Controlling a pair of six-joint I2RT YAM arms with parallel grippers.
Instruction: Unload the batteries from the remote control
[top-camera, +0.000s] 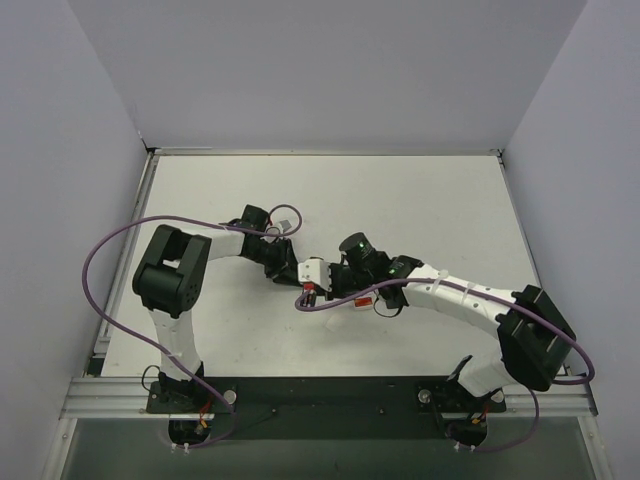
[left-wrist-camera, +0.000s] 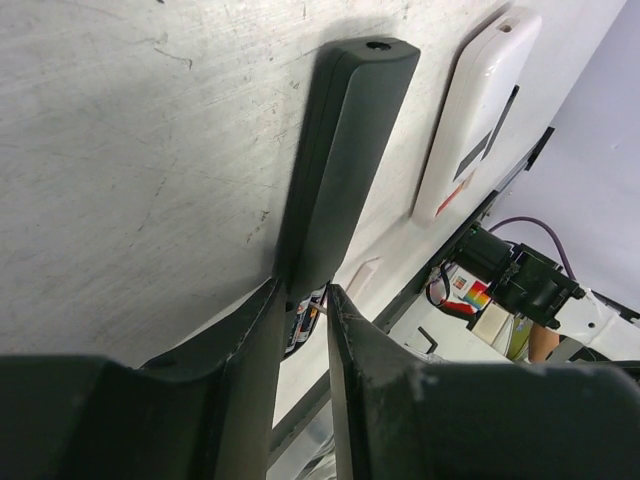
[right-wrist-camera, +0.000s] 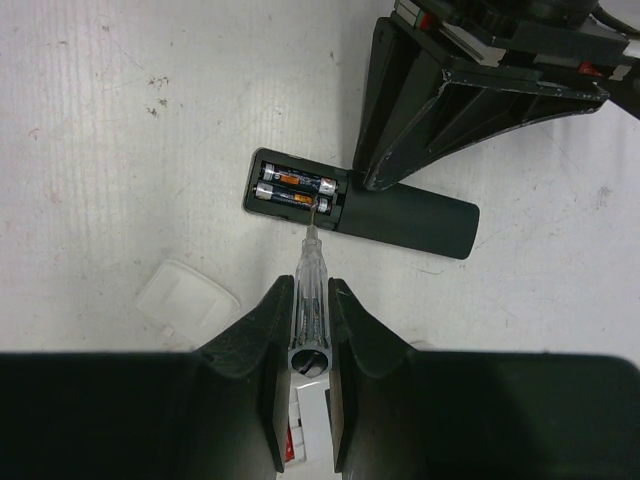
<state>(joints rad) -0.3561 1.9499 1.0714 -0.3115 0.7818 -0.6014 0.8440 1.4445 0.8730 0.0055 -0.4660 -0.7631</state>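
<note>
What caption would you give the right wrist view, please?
Right gripper holds a clear tool, tip at the batteries in the open remote; left gripper straddles it.

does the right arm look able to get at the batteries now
Probably yes: the remote lies open, the screwdriver in the right hand points at the batteries, and the left hand sits beside them.

Both arms same build: white link shells, big black joint housings. Left arm (top-camera: 176, 338), right arm (top-camera: 462, 297). A loose purple cable (top-camera: 85, 268) loops along each one, base to wrist. Left gripper (left-wrist-camera: 303, 290): matte black wedge fingers (left-wrist-camera: 235, 370), ribbed outer sides, edges scuffed pale. Right gripper (right-wrist-camera: 305, 285): same black fingers (right-wrist-camera: 250, 345), flat inner faces. One arm's base has a black module (left-wrist-camera: 530, 285), with something multicolour in the background beyond it.
</note>
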